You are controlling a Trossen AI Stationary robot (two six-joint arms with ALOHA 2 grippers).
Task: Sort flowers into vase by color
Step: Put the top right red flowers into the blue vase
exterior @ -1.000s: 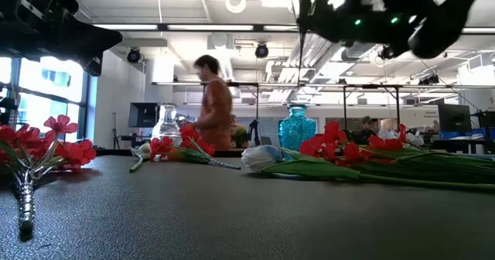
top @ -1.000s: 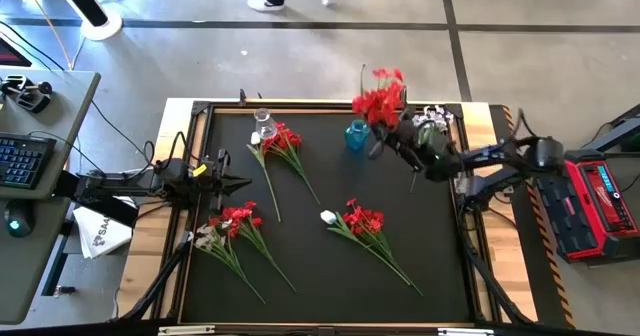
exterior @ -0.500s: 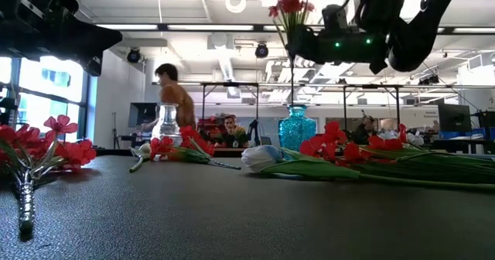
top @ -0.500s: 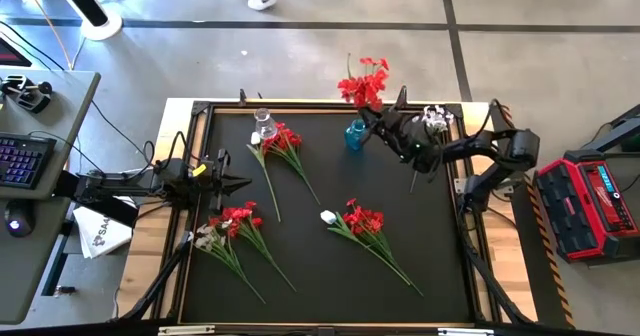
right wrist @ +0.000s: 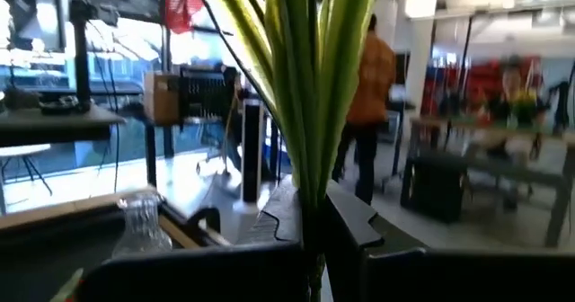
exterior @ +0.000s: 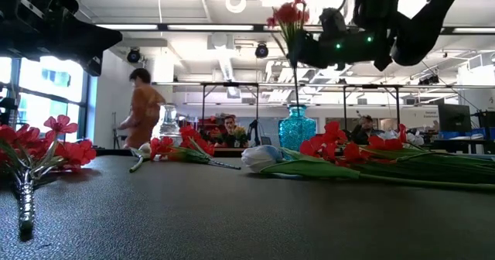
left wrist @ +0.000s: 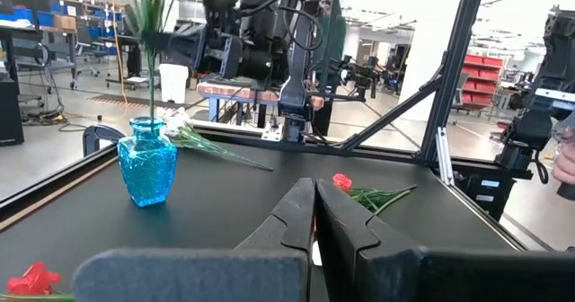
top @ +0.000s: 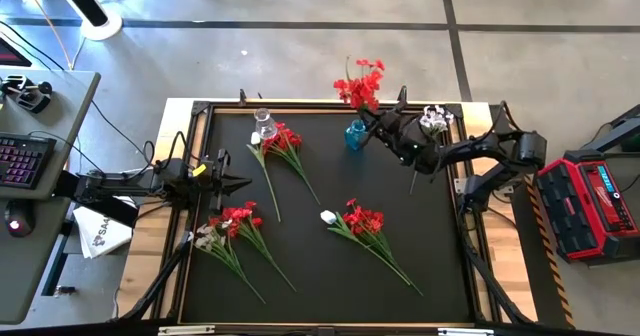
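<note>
Jaws of the right gripper clamped on a red flower sprig above the blue vase; left gripper closed, empty; a misaligned stem could tip the vase

Red-flower sprig: long green stems, upright, clamped in the right hand, blooms uppermost, stem ends just above the blue vase at the desk's far edge. Red bunch: flat, beside the clear vase. Red-and-white bunch: flat, near-left area. Red bunch with one white bloom: flat, centre-near. White sprig: far-right corner, partly hidden by the arm.
</note>
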